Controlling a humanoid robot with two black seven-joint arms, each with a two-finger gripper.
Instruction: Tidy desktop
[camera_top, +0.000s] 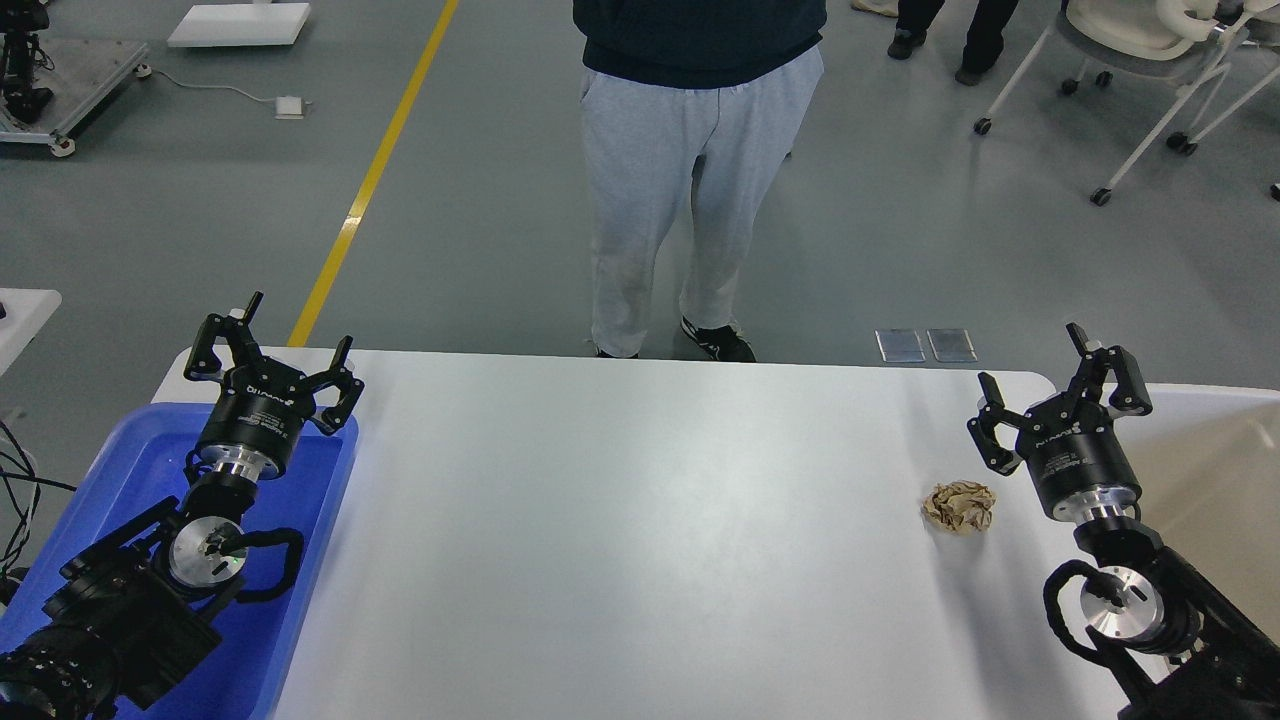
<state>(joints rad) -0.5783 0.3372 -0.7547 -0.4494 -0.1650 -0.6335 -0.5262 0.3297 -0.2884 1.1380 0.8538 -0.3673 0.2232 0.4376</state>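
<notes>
Broadly, the white desk fills the lower part of the head view, its far edge running just in front of a person in grey trousers who stands on the grey floor beyond it. Against the desk's left edge sits a blue tray, and against its right edge a cream-white bin shows only in part. A yellow line crosses the floor beyond the desk's far left corner, and white wheeled chairs stand beyond its far right corner. Above the tray, at the desk's left side, the left gripper hangs with its fingers spread wide, holding nothing. At the desk's right side, the right gripper likewise has its fingers wide apart and empty. On the desk near its right edge lies a crumpled brown paper ball, just beside the right gripper's body and apart from its fingers.
</notes>
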